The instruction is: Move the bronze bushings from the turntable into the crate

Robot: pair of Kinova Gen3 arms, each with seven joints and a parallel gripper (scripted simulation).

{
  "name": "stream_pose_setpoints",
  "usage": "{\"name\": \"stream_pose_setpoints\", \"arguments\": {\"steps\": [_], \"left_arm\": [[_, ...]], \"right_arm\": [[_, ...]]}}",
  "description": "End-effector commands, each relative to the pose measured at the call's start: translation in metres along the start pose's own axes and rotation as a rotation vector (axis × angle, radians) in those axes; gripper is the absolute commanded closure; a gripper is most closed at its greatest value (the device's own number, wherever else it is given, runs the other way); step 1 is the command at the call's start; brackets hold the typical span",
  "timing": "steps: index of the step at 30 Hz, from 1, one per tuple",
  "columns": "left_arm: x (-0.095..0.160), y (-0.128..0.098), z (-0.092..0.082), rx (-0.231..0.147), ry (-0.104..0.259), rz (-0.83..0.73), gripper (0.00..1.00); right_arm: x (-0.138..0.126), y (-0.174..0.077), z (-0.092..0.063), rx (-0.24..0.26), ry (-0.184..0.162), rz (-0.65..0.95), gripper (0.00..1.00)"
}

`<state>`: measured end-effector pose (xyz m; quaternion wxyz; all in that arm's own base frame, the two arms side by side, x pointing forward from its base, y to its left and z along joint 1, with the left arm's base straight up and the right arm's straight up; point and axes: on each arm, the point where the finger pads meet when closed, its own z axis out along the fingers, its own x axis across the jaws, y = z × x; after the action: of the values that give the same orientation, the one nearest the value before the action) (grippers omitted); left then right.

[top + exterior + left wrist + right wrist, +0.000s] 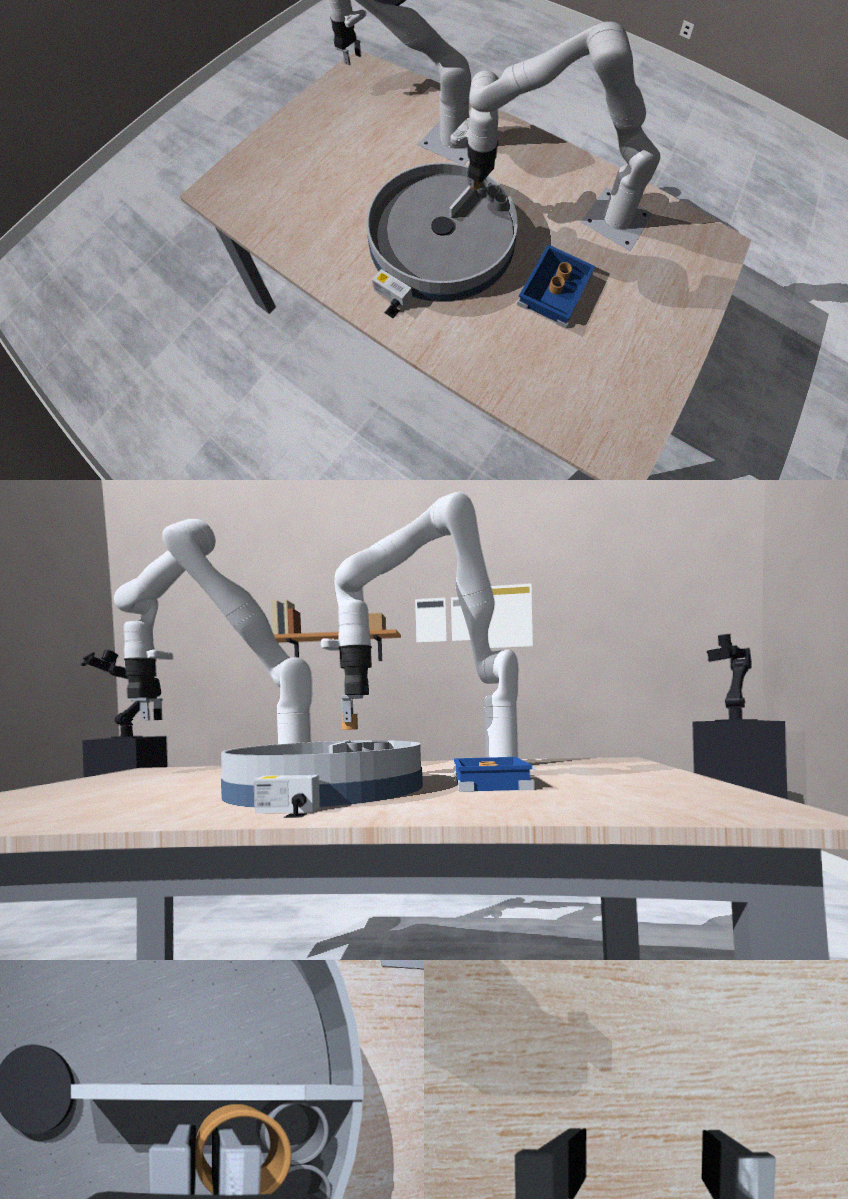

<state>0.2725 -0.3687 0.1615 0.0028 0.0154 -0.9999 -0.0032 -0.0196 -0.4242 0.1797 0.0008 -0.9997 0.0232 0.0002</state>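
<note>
My left gripper [477,186] [349,719] [203,1149] is shut on the wall of a bronze bushing [352,723] [284,1151], one finger inside its bore. It holds the bushing upright above the grey turntable [416,249] [261,766] [174,1020]. Steel bushings [498,197] [324,1134] stand below, by the rim; their full number is hidden. Two bronze bushings [557,286] [487,764] stand in the blue crate [540,305] [493,780], which sits level between its corner guides [561,322] [467,786]. My right gripper [352,55] [151,713] [644,1154] is open and empty, high over the far table end.
A light divider bar [464,203] [199,1091] runs from near the dark hub [442,226] [34,1089] to the turntable's raised rim, beside the steel bushings. A white box [389,289] [285,795] stands at the turntable's front. The crate stands right of the turntable in the top view.
</note>
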Motion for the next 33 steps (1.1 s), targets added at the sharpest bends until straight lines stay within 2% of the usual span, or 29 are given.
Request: {"name": "stream_pose_setpoints", "arguments": {"steps": [1, 18, 26, 33], "left_arm": [[0.0, 0.0, -0.001, 0.001, -0.001, 0.0, 1.0], [-0.003, 0.006, -0.001, 0.001, -0.001, 0.0, 1.0], [-0.008, 0.018, -0.001, 0.001, -0.001, 0.0, 1.0], [-0.017, 0.041, 0.0, 0.001, -0.001, 0.0, 1.0]], "right_arm": [[0.0, 0.0, -0.001, -0.002, 0.0, 0.0, 0.0], [0.0, 0.0, -0.001, -0.002, 0.0, 0.0, 0.0], [0.0, 0.0, -0.001, -0.002, 0.0, 0.0, 0.0], [0.0, 0.0, -0.001, -0.002, 0.0, 0.0, 0.0]]}}
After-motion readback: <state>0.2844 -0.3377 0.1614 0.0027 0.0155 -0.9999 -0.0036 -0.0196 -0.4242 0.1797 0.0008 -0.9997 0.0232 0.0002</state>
